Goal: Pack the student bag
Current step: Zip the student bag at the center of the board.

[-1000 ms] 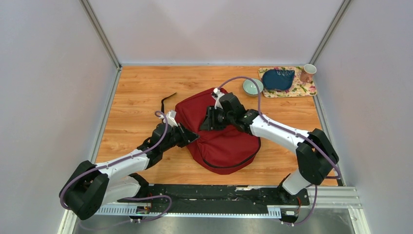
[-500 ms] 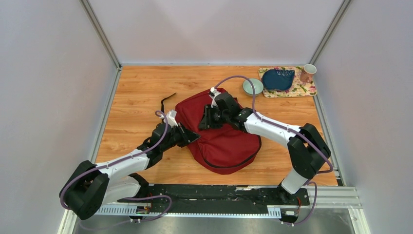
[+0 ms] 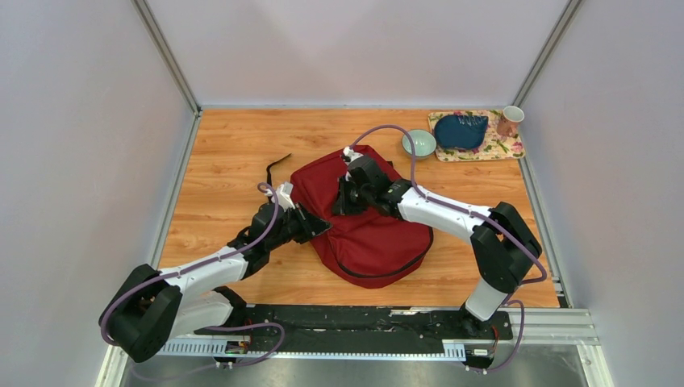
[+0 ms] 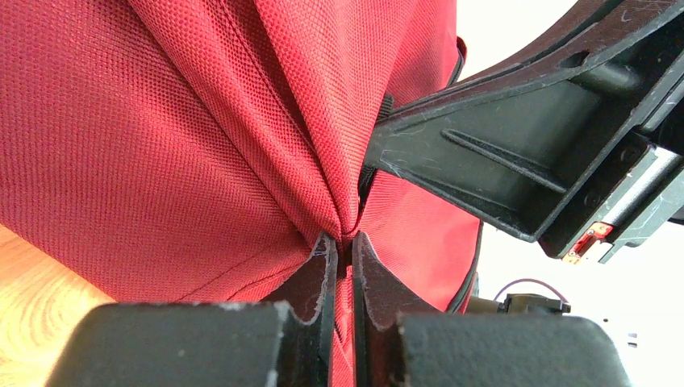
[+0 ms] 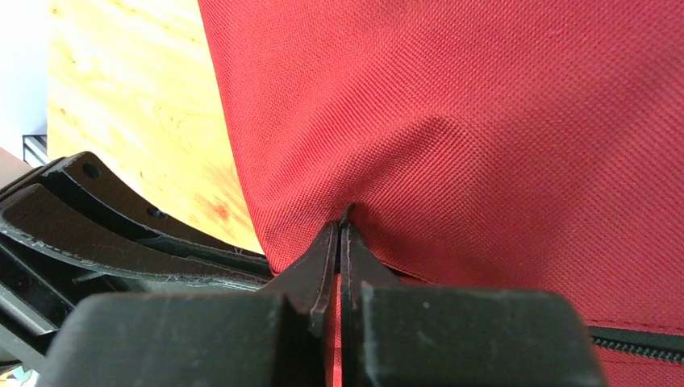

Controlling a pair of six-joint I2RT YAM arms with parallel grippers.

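The student bag (image 3: 379,242), a dark red fabric backpack with a black zipper line, lies in the middle of the wooden table. My left gripper (image 3: 317,226) is at the bag's left edge, shut on a pinched fold of its red fabric (image 4: 342,239). On the bag's upper left part sits my right gripper (image 3: 345,197), and its jaws are shut on a thin fold of the same fabric (image 5: 339,228). The left wrist view shows the right gripper's black body (image 4: 532,153) close by on the right. A black strap (image 3: 277,165) trails off the bag to the left.
At the back right corner a flowered mat (image 3: 498,147) carries a dark blue pouch (image 3: 460,131). A pink mug (image 3: 510,119) stands on the mat's right end, and a pale green bowl (image 3: 419,143) sits just left of it. Grey walls close in the table on three sides.
My right gripper has slid left and slightly back over the bag and closed on its fabric. The left arm and its grip have not moved.
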